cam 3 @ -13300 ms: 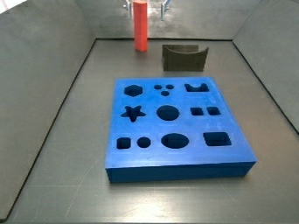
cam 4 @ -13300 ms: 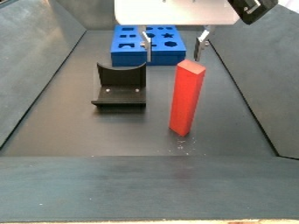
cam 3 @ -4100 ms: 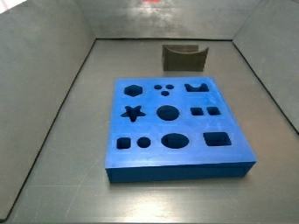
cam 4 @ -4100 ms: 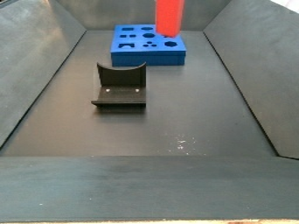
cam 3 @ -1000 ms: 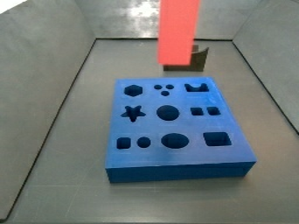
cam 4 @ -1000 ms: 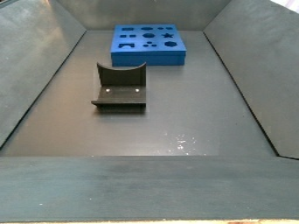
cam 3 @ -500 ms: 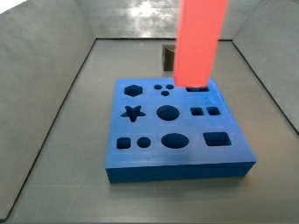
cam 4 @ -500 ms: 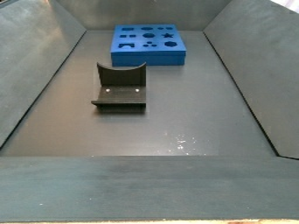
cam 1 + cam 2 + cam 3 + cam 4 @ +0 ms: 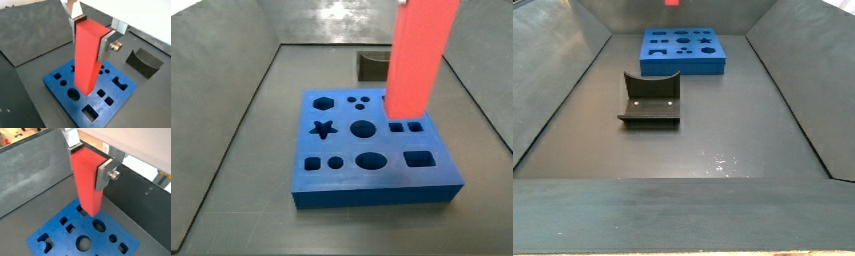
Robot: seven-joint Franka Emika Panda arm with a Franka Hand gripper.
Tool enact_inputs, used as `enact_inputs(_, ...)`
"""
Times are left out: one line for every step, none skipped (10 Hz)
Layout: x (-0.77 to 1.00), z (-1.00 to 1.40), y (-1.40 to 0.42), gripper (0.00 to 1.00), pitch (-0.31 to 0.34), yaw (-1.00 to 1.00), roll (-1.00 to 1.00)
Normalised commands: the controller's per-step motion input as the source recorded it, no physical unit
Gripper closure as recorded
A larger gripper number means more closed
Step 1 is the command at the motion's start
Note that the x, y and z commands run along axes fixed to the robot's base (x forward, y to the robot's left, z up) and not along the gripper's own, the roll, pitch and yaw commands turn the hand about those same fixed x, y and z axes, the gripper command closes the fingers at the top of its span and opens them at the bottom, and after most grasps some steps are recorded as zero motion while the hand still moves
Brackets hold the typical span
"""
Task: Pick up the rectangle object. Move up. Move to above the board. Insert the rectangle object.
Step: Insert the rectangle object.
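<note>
Dark floor; gripper [image 9: 91, 34] cut off above in side views, fingers [image 9: 105, 172] clamped on the bar [image 9: 87, 57], hanging over the board [image 9: 345, 181], holes empty.

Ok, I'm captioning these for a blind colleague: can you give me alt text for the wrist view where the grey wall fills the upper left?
The end effector holds a tall red bar upright between its silver fingers, hanging above a blue board with dark cut-out holes. A grey wall stands behind.

Hand [image 9: 92, 31] holds bar [image 9: 87, 60] over board [image 9: 57, 85]; fixture [image 9: 651, 100] apart
</note>
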Motion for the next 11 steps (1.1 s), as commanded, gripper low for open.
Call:
enact_inputs(0.91, -0.23, -0.16, 1.00, 0.023, 0.19, 0.27)
enact_inputs(0.95, -0.22, -0.19, 1.00, 0.014, 0.16, 0.25)
enact_inputs(0.97, -0.23, -0.18, 1.00, 0.031, 0.14, 0.27)
enact_inputs(1.00, -0.25, -0.21, 1.00, 0.043, 0.11, 0.29)
enact_inputs(1.00, -0.27, -0.22, 1.00, 0.054, 0.08, 0.30)
enact_inputs(1.00, -0.27, -0.22, 1.00, 0.057, 0.06, 0.30)
enact_inputs(1.00, -0.26, -0.22, 1.00, 0.051, 0.02, 0.29)
enact_inputs(1.00, -0.27, -0.21, 1.00, 0.069, 0.00, 0.31)
enact_inputs(1.00, -0.27, -0.18, 1.00, 0.094, 0.00, 0.33)
enact_inputs(1.00, -0.26, -0.17, 1.00, 0.131, 0.00, 0.36)
enact_inputs(1.00, -0.24, -0.11, 1.00, 0.123, 0.00, 0.33)
